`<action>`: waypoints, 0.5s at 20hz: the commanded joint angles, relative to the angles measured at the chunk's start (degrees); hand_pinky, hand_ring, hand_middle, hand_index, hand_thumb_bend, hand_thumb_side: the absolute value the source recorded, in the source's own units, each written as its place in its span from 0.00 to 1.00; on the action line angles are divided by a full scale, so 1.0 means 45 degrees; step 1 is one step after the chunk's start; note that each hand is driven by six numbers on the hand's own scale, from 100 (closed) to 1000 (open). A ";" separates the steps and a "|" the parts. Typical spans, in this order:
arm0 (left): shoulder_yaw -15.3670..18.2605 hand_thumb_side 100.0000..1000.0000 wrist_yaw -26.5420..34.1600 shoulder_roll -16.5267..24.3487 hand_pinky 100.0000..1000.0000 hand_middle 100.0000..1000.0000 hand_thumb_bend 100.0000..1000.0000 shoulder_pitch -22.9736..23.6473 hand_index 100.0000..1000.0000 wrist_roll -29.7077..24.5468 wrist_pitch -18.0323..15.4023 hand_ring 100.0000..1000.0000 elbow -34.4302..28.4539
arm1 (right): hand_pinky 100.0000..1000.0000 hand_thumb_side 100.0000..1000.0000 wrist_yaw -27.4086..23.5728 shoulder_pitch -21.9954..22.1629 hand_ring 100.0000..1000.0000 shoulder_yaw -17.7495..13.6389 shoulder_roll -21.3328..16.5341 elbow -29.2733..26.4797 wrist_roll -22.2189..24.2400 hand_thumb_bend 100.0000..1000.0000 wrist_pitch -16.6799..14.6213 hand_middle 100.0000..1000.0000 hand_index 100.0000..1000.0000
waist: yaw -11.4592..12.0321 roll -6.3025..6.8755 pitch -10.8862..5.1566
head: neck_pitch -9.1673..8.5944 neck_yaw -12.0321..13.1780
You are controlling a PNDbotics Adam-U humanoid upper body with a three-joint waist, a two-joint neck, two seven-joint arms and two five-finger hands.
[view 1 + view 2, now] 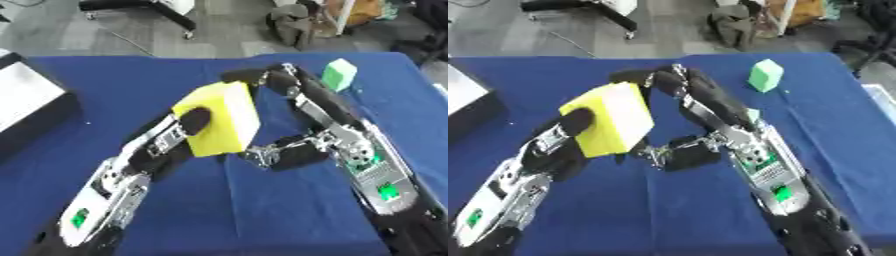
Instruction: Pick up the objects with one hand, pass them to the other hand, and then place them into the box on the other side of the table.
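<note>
Box: I see the box (26, 107) at the worktop's (131, 80) left edge.
Left robot hand (179, 132): curled on the yellow block (220, 120), held up mid-worktop.
Yellow block: looks light and squashy (maybe foam); I'd hold its flat sides.
Right robot hand (302, 127): fingers wrap the block's far side too.
Green block (339, 74): waits far right.

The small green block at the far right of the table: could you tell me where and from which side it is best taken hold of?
Grip the green block across its two broad flat faces, coming down from above. It stands alone on the blue cloth, tilted, with open space around it. The right hand is nearer, but it and the left hand are at the yellow block.
</note>
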 commanded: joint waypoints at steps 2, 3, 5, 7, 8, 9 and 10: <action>0.0023 0.59 0.0182 -0.0228 0.72 0.05 0.00 -0.0297 0.33 0.0388 -0.0029 0.25 -0.0360 | 0.59 0.00 0.0293 -0.0089 0.53 -0.0046 -0.0169 0.0032 0.0087 0.00 -0.0036 0.44 0.67 | -0.0012 0.0014 -0.0110 | -0.0031 0.0020; 0.0041 0.59 0.0154 -0.0230 0.72 0.04 0.00 -0.0290 0.32 0.0485 -0.0032 0.25 -0.0348 | 0.60 0.00 0.0374 -0.0082 0.54 -0.0055 -0.0169 0.0032 0.0142 0.00 -0.0060 0.45 0.69 | -0.0013 0.0014 -0.0113 | -0.0031 0.0026; 0.0091 0.59 0.0088 -0.0230 0.72 0.04 0.00 -0.0269 0.32 0.0675 -0.0041 0.25 -0.0300 | 0.61 0.00 0.0580 -0.0071 0.56 -0.0087 -0.0173 0.0032 0.0252 0.00 -0.0113 0.48 0.74 | -0.0016 0.0015 -0.0121 | -0.0031 0.0037; 0.0142 0.59 0.0016 -0.0226 0.72 0.04 0.00 -0.0251 0.32 0.0831 -0.0055 0.24 -0.0242 | 0.62 0.00 0.0776 -0.0064 0.57 -0.0124 -0.0179 0.0032 0.0333 0.00 -0.0165 0.51 0.78 | -0.0021 0.0018 -0.0127 | -0.0031 0.0048; 0.0165 0.59 -0.0034 -0.0223 0.72 0.04 0.00 -0.0245 0.32 0.0891 -0.0065 0.24 -0.0221 | 0.62 0.00 0.0875 -0.0061 0.57 -0.0144 -0.0181 0.0032 0.0378 0.00 -0.0193 0.52 0.79 | -0.0024 0.0020 -0.0129 | -0.0031 0.0052; 0.0186 0.59 -0.0087 -0.0217 0.72 0.04 0.00 -0.0238 0.32 0.0938 -0.0075 0.24 -0.0201 | 0.63 0.00 0.0967 -0.0054 0.58 -0.0166 -0.0184 0.0032 0.0426 0.00 -0.0218 0.54 0.81 | -0.0028 0.0022 -0.0131 | -0.0031 0.0060; 0.0214 0.59 -0.0150 -0.0206 0.72 0.04 0.00 -0.0227 0.32 0.0979 -0.0084 0.24 -0.0178 | 0.63 0.00 0.1057 -0.0037 0.59 -0.0191 -0.0187 0.0032 0.0494 0.00 -0.0235 0.55 0.83 | -0.0034 0.0024 -0.0132 | -0.0031 0.0066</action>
